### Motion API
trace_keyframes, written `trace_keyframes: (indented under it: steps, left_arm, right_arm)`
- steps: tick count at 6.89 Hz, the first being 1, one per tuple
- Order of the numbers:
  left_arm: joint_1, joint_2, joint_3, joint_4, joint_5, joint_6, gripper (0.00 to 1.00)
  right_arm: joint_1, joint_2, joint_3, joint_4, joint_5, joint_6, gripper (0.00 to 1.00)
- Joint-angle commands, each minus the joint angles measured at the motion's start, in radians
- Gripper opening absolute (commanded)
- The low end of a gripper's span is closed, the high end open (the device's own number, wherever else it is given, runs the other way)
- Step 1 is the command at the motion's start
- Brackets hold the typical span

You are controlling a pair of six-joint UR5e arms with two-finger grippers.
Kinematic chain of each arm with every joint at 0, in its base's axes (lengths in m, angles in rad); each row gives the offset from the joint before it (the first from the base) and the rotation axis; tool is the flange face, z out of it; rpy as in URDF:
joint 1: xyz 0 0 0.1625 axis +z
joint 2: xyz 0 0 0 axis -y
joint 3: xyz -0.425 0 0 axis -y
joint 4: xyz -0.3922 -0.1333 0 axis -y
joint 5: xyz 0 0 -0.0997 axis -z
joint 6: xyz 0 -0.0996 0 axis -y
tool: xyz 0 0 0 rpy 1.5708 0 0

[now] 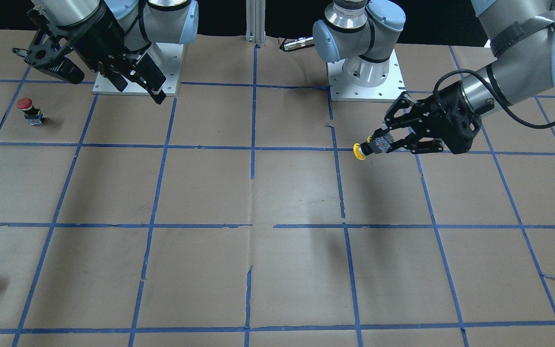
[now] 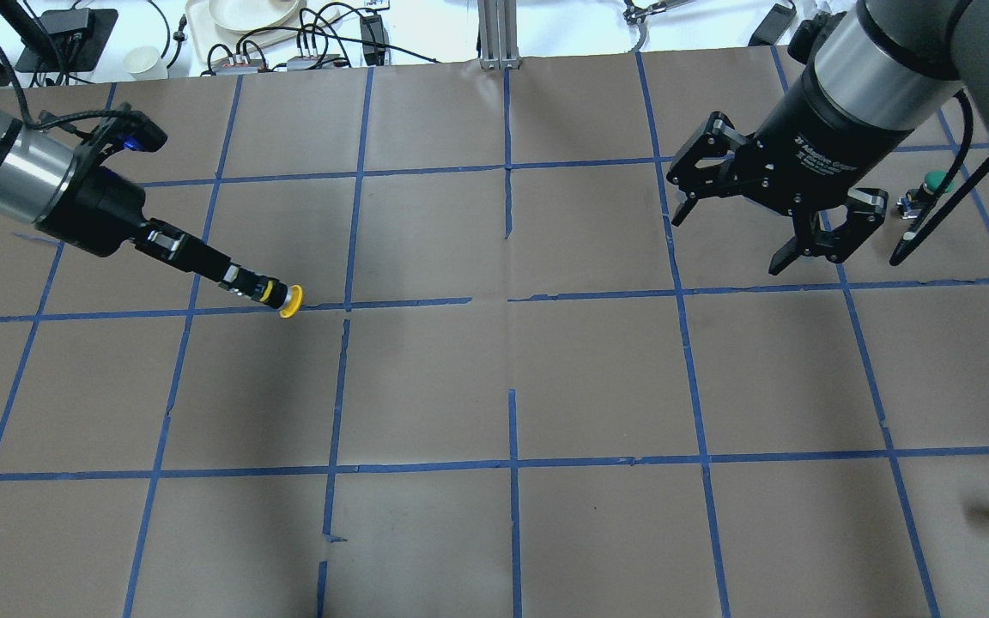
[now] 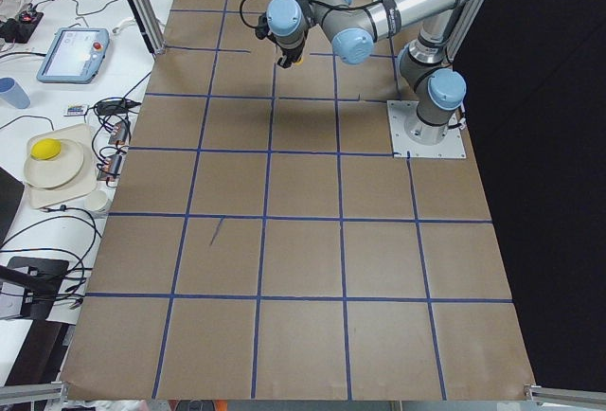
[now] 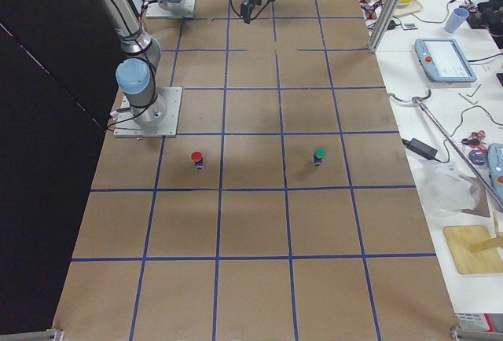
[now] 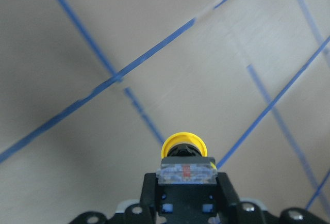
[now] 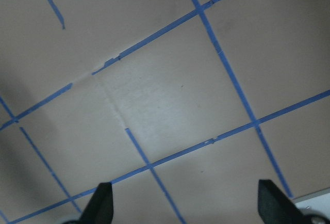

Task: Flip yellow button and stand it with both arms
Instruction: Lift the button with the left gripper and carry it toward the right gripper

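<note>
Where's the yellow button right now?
Overhead view, left side: the yellow button is clamped in the left gripper, held off the table, cap pointing toward the middle.

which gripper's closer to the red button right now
Right. The right gripper hangs open above the red button's half of the table, apart from it. The left gripper is far off on the other half, shut on the yellow button.

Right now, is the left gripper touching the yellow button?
Touching. The front-facing view shows the left gripper clamped on the yellow button by its switch body, cap sticking out.
</note>
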State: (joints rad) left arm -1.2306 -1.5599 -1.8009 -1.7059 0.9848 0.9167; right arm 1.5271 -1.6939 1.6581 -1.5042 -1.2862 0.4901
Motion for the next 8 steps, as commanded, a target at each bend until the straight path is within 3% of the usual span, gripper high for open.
trace_keyframes:
  steps: [1, 2, 4, 5, 6, 7, 8]
  left_arm:
    - [-0.088, 0.018, -0.012, -0.06, -0.304, -0.222, 0.16]
    - [-0.146, 0.046, -0.011, -0.058, -0.384, -0.339, 0.16]
    - [-0.228, 0.087, -0.011, -0.049, -0.574, -0.552, 0.1]
    - [-0.256, 0.096, -0.012, -0.04, -0.628, -0.6, 0.1]
    - [-0.276, 0.093, -0.014, -0.043, -0.693, -0.607, 0.1]
    - [-0.297, 0.101, -0.018, -0.04, -0.757, -0.643, 0.1]
    - [-0.302, 0.1, -0.018, -0.029, -0.761, -0.647, 0.1]
  right_arm:
    - [-0.072, -0.001, 0.0, -0.008, 0.204, 0.07, 1.0]
    - [-0.096, -0.007, 0.006, -0.001, 0.313, 0.108, 1.0]
    - [-0.096, -0.009, 0.008, -0.007, 0.421, 0.162, 1.0]
    - [-0.096, -0.012, 0.009, -0.002, 0.429, 0.162, 1.0]
    - [-0.094, -0.01, 0.009, 0.007, 0.546, 0.175, 1.0]
    - [-0.096, -0.012, 0.009, 0.007, 0.595, 0.235, 1.0]
    - [-0.094, -0.012, 0.009, 0.007, 0.654, 0.276, 1.0]
